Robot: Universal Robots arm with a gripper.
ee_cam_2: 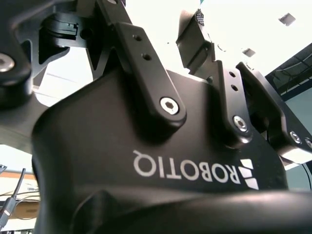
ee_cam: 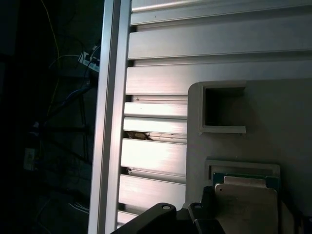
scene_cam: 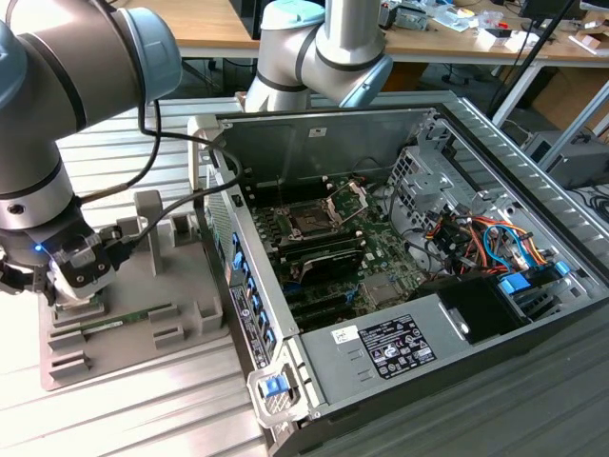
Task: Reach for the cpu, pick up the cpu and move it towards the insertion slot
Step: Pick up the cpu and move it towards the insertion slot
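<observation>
Grey plastic fixture tray (scene_cam: 133, 357) lies on the slatted aluminium table (scene_cam: 124, 419) at the exterior view's left, the gripper (scene_cam: 74, 286) low over its outer edge; it is part open. The cpu (ee_cam: 246, 204) rests in a tray pocket in the first wrist view, but whether it is grasped yet, I cannot tell: the reach or the grasp. Lifting calls for squaring on its thin edges. Rightward, the insertion slot (scene_cam: 311, 221) sits inside the open computer case (scene_cam: 324, 143), well apart; cluttered workbenches (scene_cam: 219, 29) stand behind.

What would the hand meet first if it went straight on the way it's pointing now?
Most likely the floor of the cpu's recess in the gray holder tray just ahead of the hand. Depth is unclear, so the recess rim could touch first.
</observation>
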